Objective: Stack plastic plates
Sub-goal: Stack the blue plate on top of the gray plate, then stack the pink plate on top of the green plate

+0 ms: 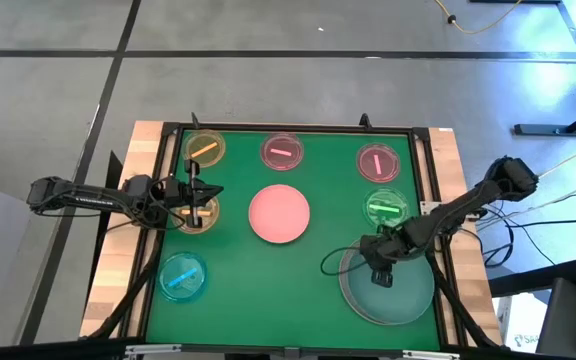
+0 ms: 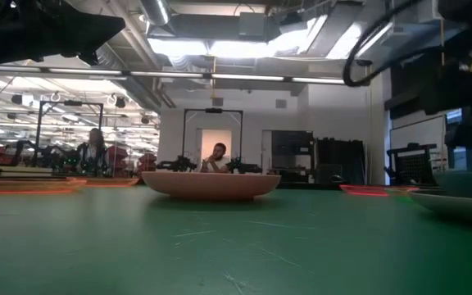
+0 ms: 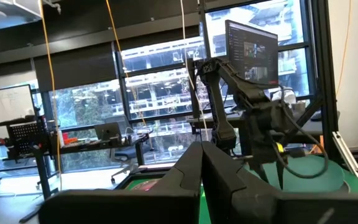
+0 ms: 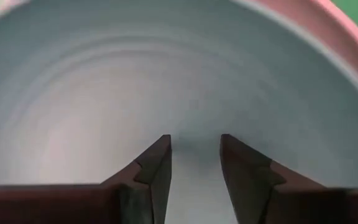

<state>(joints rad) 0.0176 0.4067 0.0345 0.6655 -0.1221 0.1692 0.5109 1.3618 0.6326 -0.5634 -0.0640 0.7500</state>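
- A green mat [image 1: 308, 290] inside a black frame is seen from above, laid on a wooden table [image 1: 148, 150].
- A medium round pink plastic plate [image 1: 279, 214] is placed near the centre of the high view; in the low view it [image 2: 210, 184] sits in the middle of the frame.
- A large pale-teal round plastic plate [image 1: 398, 295] is stacked on a large grey round plate [image 1: 352, 295] at the lower right of the high view; only the grey rim is exposed.
- Small translucent discs are spread around the mat: a yellow one [image 1: 205, 149] at upper left, a pink one [image 1: 281, 152] at upper centre, a second pink one [image 1: 378, 162] at upper right, a green one [image 1: 385, 207] at right, and a blue one [image 1: 182, 276] at lower left.
- Another small yellow disc [image 1: 208, 212] is partly covered by the left gripper [image 1: 196, 206] at the left of the high view.
- The left gripper's fingers [image 3: 229, 180] are seen pressed together in the left wrist view, with no gap between them.
- The right gripper [image 1: 380, 276] is positioned over the teal plate's upper-left part in the high view.
- In the right wrist view its fingers [image 4: 157, 168] are parted narrowly, with the plate's pale inner surface [image 4: 166, 81] shown between them and nothing gripped.
- People are visible far back in the room in the low view.
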